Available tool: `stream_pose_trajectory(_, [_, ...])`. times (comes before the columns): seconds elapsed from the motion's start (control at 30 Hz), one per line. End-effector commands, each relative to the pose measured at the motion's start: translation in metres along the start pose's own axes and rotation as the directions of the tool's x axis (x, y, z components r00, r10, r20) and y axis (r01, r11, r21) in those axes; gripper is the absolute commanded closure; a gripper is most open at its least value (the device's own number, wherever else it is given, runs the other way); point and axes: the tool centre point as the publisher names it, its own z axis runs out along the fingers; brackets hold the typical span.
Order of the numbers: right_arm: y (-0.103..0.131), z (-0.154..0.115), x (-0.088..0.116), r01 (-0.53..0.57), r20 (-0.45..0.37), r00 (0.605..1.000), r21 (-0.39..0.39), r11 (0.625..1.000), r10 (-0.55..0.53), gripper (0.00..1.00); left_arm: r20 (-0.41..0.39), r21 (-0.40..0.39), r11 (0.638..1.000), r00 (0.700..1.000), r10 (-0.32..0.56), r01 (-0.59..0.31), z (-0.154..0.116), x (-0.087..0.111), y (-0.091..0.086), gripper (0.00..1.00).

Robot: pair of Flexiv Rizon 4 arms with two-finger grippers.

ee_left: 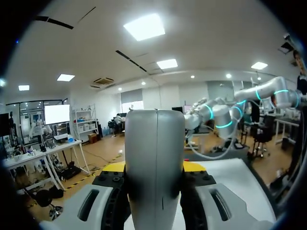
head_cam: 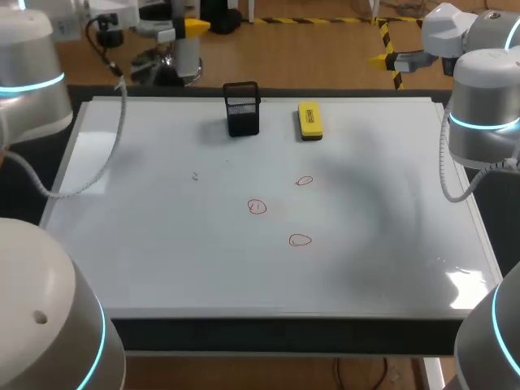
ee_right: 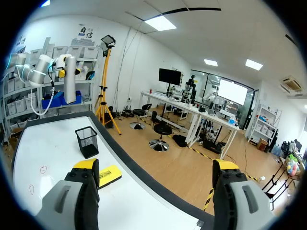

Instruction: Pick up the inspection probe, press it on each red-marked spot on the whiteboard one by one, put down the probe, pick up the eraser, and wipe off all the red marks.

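Observation:
The whiteboard (head_cam: 162,244) bears three small red circles (head_cam: 305,181), (head_cam: 257,207), (head_cam: 300,240) near its middle. My left gripper (head_cam: 183,31) hangs beyond the board's far left edge, shut on the grey cylindrical probe (head_cam: 187,55). In the left wrist view the probe (ee_left: 154,143) stands upright between the fingers of the left gripper (ee_left: 154,167). The yellow eraser (head_cam: 309,120) lies flat at the far middle of the board. My right gripper (head_cam: 382,58) is raised past the far right corner, open and empty; in its own view the right gripper (ee_right: 156,167) shows the eraser (ee_right: 109,175) beside its finger.
A black mesh holder (head_cam: 241,110) stands on the board just left of the eraser, also seen as the mesh holder (ee_right: 87,141) ahead of the right gripper. A grey cable (head_cam: 110,154) droops over the board's left edge. My arm bases stand at both near corners.

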Motion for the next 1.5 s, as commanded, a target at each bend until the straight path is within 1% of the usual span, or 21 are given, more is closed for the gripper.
stream_pose_trajectory(0.03, [0.000,0.000,0.000,0.000,0.000,1.000,0.000,1.000,0.000,0.00,0.070,0.006,1.000,0.998,-0.005,0.005,-0.023,0.020,0.004,1.00])
stream_pose_trajectory(0.23, [0.000,0.000,0.000,0.000,0.000,1.000,0.000,1.000,0.000,0.00,0.081,0.010,1.000,0.997,-0.015,0.015,-0.039,0.032,0.019,1.00])
stream_pose_trajectory(0.37, [0.000,0.000,0.000,0.000,0.000,1.000,0.000,1.000,0.000,0.00,0.101,0.016,1.000,0.995,-0.015,0.013,-0.048,0.037,0.029,1.00])
stream_pose_trajectory(0.53, [0.000,0.000,0.000,0.000,0.000,1.000,0.000,1.000,0.000,0.00,0.096,0.027,0.999,0.995,-0.022,0.020,-0.057,0.041,0.046,1.00])
stream_pose_trajectory(0.67, [0.000,0.000,0.000,0.000,0.000,1.000,0.000,1.000,0.000,0.00,0.095,0.025,0.999,0.995,-0.044,0.042,-0.060,0.043,0.060,1.00])
stream_pose_trajectory(0.8, [0.000,0.000,0.000,0.000,0.000,1.000,0.000,1.000,0.000,0.00,0.093,0.041,0.997,0.993,-0.076,0.073,-0.063,0.044,0.073,1.00])
stream_pose_trajectory(1.23, [0.000,0.000,0.000,0.000,0.000,1.000,0.000,1.000,0.000,0.00,0.081,0.049,0.992,0.990,-0.119,0.115,-0.067,0.044,0.110,1.00])
stream_pose_trajectory(1.5, [0.000,0.000,0.000,0.000,0.000,1.000,0.000,1.000,0.000,0.00,0.084,0.048,0.989,0.986,-0.145,0.141,-0.069,0.043,0.124,1.00])
